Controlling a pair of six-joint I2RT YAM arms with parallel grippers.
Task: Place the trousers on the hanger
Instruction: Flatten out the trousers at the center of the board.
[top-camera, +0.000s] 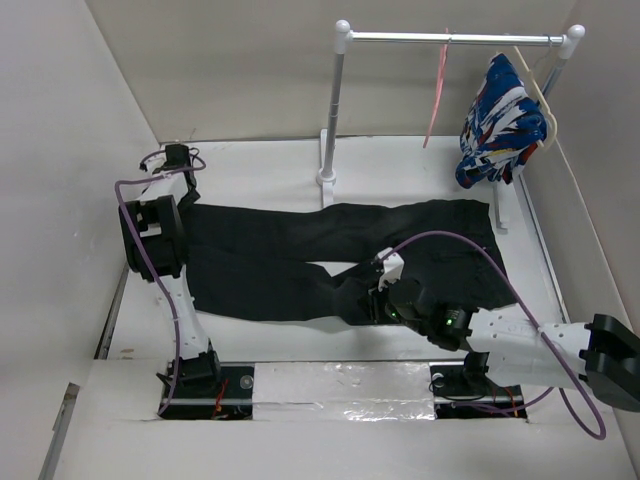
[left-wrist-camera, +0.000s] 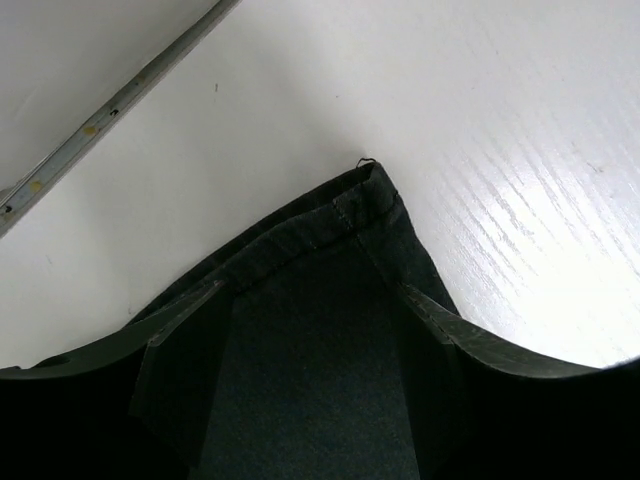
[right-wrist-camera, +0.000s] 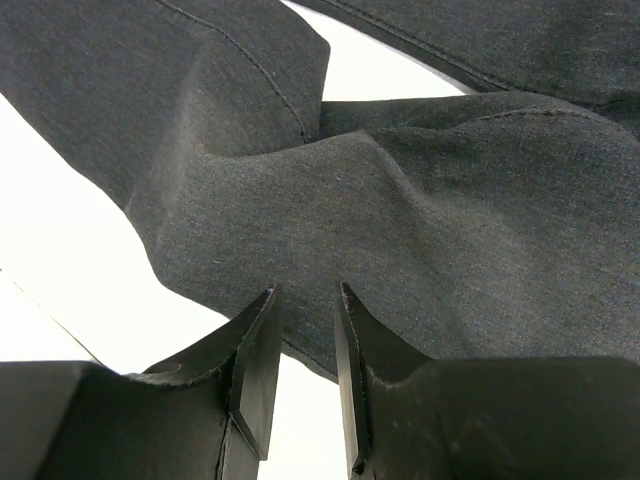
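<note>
The black trousers (top-camera: 300, 235) lie spread flat across the table, legs running left to right. My left gripper (top-camera: 183, 190) hangs over their far left corner. In the left wrist view (left-wrist-camera: 320, 330) its jaws stand wide open, with the cloth's stitched corner (left-wrist-camera: 340, 230) between and beyond them. My right gripper (top-camera: 375, 295) is low at the near edge of the trousers near the crotch. In the right wrist view (right-wrist-camera: 305, 295) its jaws stand narrowly apart and empty, tips at a raised fold of the trousers (right-wrist-camera: 400, 200). The pink hanger (top-camera: 437, 90) hangs on the rail.
A white clothes rail (top-camera: 450, 38) on a post (top-camera: 333, 110) stands at the back. A cream hanger with a blue patterned garment (top-camera: 500, 120) hangs at its right end. Walls close in the left, back and right. A taped strip (top-camera: 340, 385) runs along the front.
</note>
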